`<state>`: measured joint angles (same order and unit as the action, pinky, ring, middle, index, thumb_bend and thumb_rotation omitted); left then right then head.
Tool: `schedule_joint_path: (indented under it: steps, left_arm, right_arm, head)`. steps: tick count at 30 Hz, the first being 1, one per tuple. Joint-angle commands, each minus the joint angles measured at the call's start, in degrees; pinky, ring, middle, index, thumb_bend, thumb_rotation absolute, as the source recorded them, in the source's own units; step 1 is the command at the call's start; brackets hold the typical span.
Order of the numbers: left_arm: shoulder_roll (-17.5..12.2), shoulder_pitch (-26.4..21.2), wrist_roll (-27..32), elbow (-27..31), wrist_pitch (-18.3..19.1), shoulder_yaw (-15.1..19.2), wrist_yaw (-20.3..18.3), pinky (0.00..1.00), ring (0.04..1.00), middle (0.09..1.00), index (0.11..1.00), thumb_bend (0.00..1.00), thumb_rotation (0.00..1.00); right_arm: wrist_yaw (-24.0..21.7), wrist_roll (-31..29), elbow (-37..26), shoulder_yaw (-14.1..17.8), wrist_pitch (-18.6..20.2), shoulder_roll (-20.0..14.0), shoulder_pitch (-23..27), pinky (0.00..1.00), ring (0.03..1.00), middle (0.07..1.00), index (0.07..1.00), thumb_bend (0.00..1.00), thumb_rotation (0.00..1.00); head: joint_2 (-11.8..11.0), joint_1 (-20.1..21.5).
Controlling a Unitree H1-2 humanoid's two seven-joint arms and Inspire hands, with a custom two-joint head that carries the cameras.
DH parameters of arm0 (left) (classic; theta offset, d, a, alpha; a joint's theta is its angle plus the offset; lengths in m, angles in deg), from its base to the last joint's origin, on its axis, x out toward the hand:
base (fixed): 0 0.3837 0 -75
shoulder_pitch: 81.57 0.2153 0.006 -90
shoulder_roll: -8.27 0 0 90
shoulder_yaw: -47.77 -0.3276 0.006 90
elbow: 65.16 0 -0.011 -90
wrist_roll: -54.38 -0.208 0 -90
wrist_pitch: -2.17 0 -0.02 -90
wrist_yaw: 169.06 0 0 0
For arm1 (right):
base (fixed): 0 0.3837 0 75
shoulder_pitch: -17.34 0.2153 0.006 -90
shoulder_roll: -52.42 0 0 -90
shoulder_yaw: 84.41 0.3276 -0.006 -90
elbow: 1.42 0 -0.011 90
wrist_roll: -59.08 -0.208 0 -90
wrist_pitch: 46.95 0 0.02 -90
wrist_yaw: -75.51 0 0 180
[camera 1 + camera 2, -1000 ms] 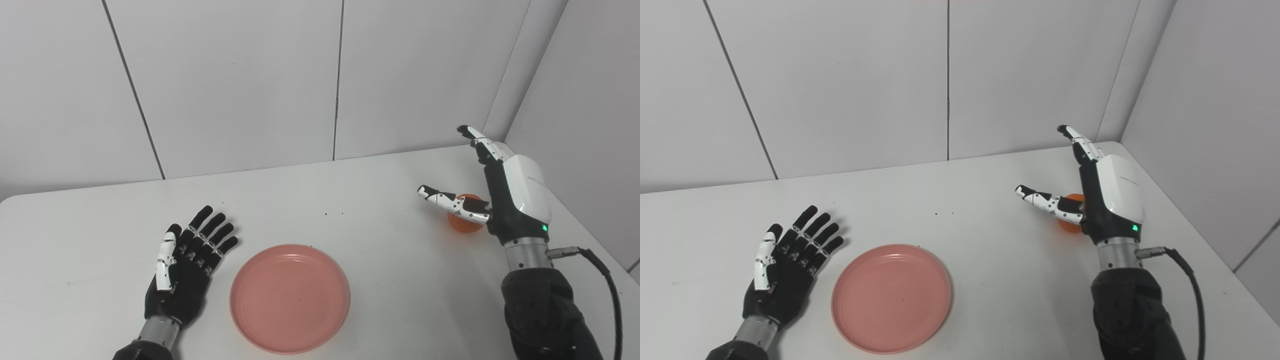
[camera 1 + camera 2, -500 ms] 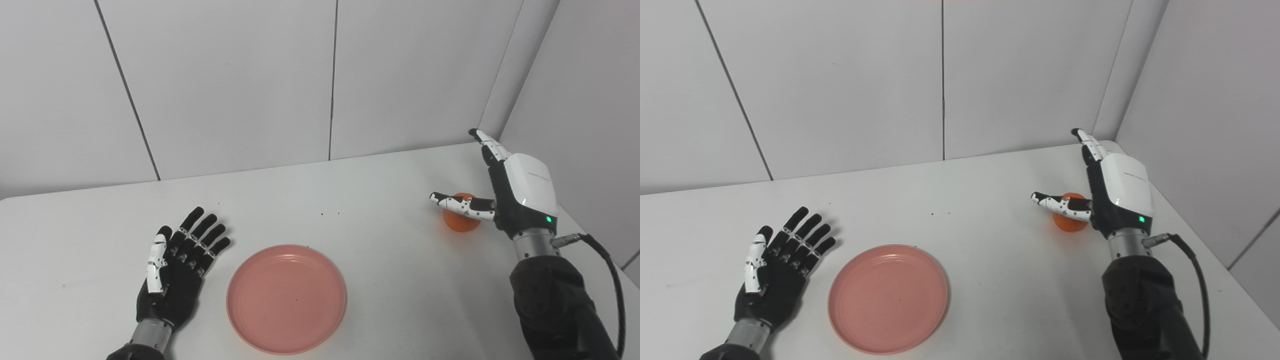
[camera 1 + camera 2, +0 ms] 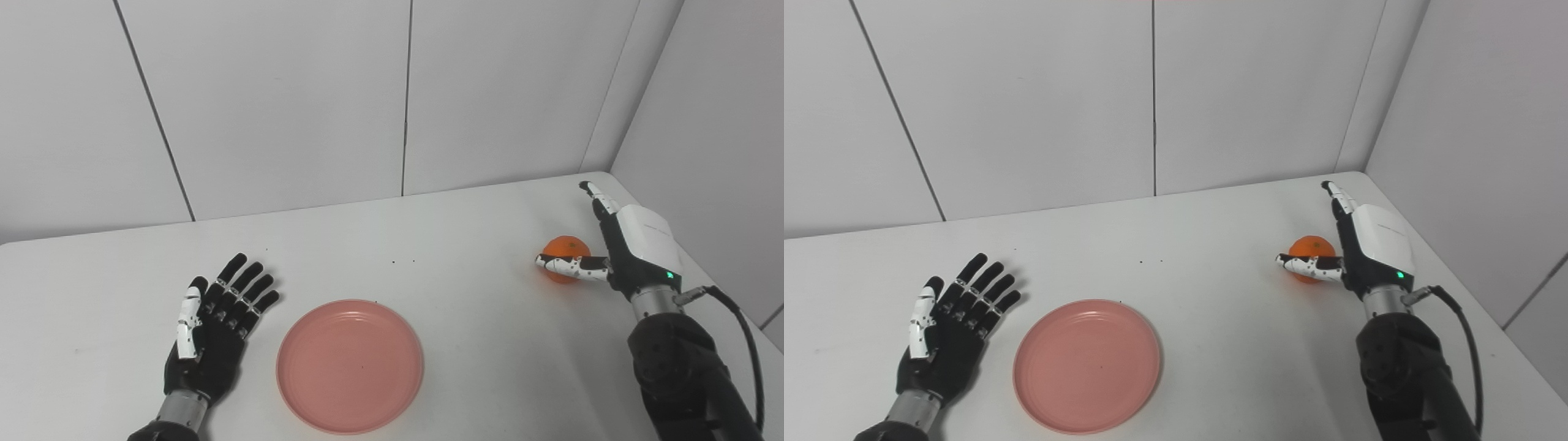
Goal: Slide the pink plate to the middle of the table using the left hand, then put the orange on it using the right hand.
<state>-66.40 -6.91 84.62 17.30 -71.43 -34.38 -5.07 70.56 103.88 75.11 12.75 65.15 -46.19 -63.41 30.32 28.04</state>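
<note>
The pink plate [image 3: 350, 365] lies flat and empty on the white table [image 3: 429, 245], near the front middle. The orange [image 3: 565, 251] sits on the table at the far right. My right hand [image 3: 618, 248] is open around it from the right, thumb stretched across its near side and fingers past its far side, not closed on it. My left hand [image 3: 211, 327] lies open and empty, palm up, on the table just left of the plate, not touching it.
White wall panels stand behind the table, and a wall runs close along its right edge beside the orange. A black cable [image 3: 744, 343] hangs from my right wrist. A few small dark specks lie mid-table.
My right hand has lowered and moved right and forward, so it now brackets the orange at table height. My left hand shifted slightly left. The camera shifted a little.
</note>
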Motion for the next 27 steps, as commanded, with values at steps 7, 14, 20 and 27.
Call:
schedule_joint_path:
  steps: [7,14,20,27]
  left_arm:
    - [-0.84,0.88,-0.69,-0.47,1.02,-0.04,0.86,0.78,0.807,0.809,0.807,0.29,1.00]
    - [-0.84,0.83,-0.77,-1.36,0.62,-0.17,0.73,0.79,0.807,0.807,0.800,0.29,1.00]
    - [-1.00,0.85,-0.97,-1.73,0.26,-0.38,0.57,0.80,0.815,0.815,0.811,0.29,1.00]
    - [-1.25,0.87,-0.91,-1.87,0.16,-0.37,0.46,0.79,0.811,0.812,0.809,0.29,1.00]
  right_arm:
    - [1.27,-0.22,1.50,-0.15,2.36,-0.49,2.16,0.70,0.846,0.913,0.930,0.98,0.45]
    - [2.74,-1.51,4.76,-0.33,1.97,-0.13,2.83,0.71,0.847,0.912,0.928,0.99,0.45]
    - [3.70,-1.84,6.90,-0.47,2.21,-0.21,3.32,0.71,0.837,0.909,0.927,0.99,0.45]
    - [5.32,-3.79,9.49,-0.65,1.60,-0.11,3.95,0.71,0.837,0.910,0.923,0.98,0.44]
  head:
    - [-0.72,-0.29]
    - [-1.40,0.00]
    - [-1.83,-0.03]
    - [-2.44,0.33]
